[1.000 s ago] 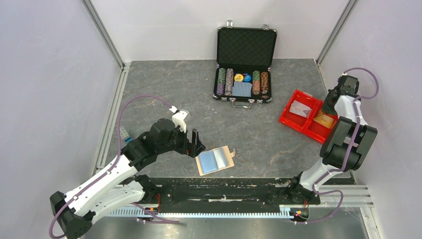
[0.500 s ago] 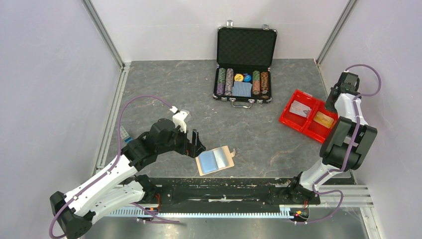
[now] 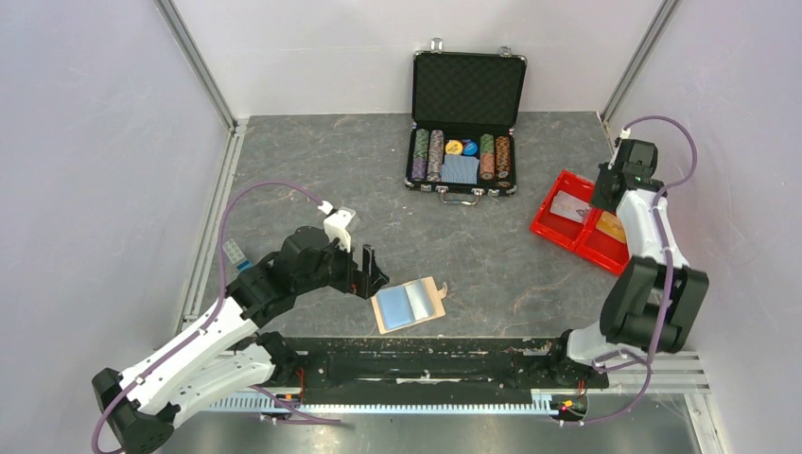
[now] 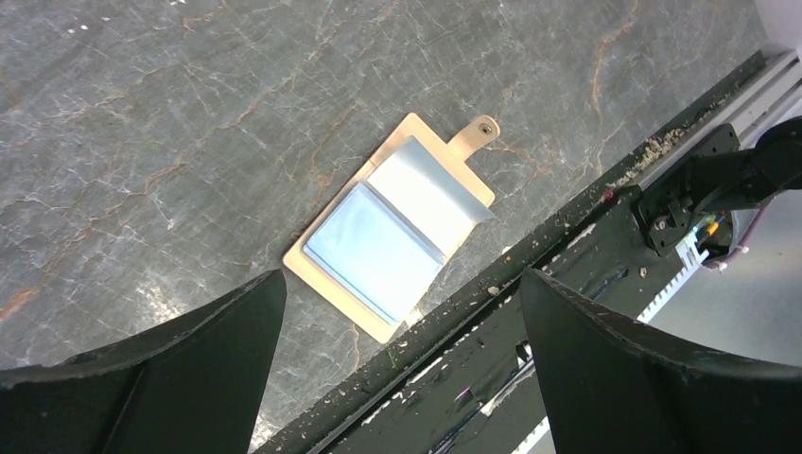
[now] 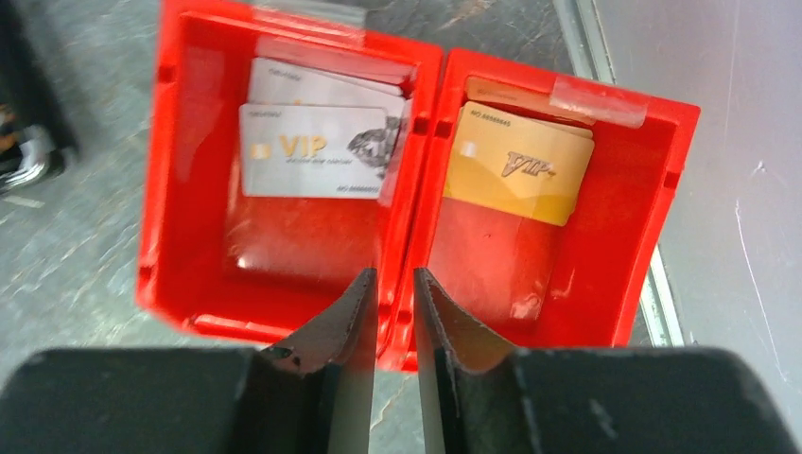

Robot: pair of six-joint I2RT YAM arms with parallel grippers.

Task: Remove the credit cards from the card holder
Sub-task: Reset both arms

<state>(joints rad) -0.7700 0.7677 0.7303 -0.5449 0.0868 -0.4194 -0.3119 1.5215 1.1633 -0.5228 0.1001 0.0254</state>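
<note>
Right gripper swung left over the red plastic tray, barely parted; thin, slick credit cards likely need edge pinches.

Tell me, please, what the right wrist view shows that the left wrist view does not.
Only the right wrist view: the red tray, with a silver VIP card in one compartment and a gold VIP card in the other, below the right gripper, whose jaws are barely apart and empty. Only the left wrist view: the card holder lying open and flat, below the wide-open left gripper. Both: the grey marbled table.
</note>
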